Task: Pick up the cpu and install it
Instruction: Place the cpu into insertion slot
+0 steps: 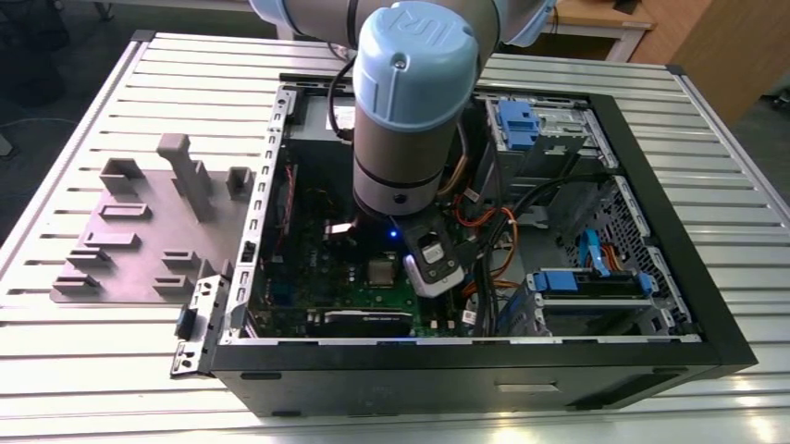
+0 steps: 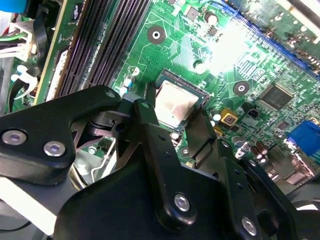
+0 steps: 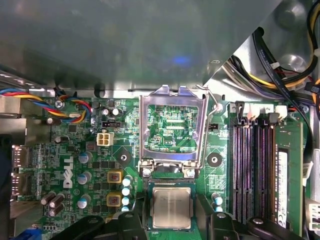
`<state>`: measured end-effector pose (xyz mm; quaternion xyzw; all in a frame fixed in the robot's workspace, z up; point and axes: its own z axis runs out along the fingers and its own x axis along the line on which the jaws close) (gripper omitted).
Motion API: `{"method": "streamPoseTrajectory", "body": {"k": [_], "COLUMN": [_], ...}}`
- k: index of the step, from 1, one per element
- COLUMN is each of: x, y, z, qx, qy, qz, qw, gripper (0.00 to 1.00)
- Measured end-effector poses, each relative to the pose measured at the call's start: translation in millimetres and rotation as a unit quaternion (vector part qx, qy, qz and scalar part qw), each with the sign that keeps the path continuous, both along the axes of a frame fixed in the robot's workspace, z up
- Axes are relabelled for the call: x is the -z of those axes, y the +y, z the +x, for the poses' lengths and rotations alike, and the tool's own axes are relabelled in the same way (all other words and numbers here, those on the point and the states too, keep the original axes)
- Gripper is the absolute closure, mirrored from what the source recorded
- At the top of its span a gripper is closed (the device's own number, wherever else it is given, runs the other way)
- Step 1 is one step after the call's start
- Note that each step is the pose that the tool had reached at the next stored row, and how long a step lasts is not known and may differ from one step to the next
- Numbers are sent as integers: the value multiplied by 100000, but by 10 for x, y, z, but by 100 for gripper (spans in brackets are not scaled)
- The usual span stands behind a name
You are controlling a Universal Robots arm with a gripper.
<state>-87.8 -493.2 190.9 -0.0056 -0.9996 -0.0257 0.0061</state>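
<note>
The cpu [image 3: 171, 206], a small silvery square chip, lies flat in its socket on the green motherboard [image 3: 80, 145]; it also shows as the cpu [image 2: 175, 104] in the second wrist view and the cpu [image 1: 379, 270] in the exterior view. My gripper [image 3: 171, 222] hangs just above it, open. Its black fingers [image 2: 145, 112] stand on either side of the chip, out at the socket's edges, with a small gap to the chip itself. The hinged silver socket frame [image 3: 145, 130] is swung open beside the socket, its lever [image 3: 216, 107] raised.
The arm [image 1: 401, 111] reaches down into an open black computer case [image 1: 691, 305] lying on a slatted table. Memory slots [image 3: 250, 165], cables [image 3: 280, 65] and blue drive bays [image 1: 593, 282] crowd the socket. A grey fixture plate [image 1: 136, 240] lies at the exterior view's left.
</note>
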Motion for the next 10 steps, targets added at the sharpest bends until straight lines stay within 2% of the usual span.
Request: {"method": "streamPoseTrajectory", "body": {"k": [5,10], "x": [21,12], "y": [-1,0], "z": [0,0], "qx": [-1,-2], "qy": [-3,-20], "qz": [-12,21], "qw": [100000,100000], "gripper": [49,49]}}
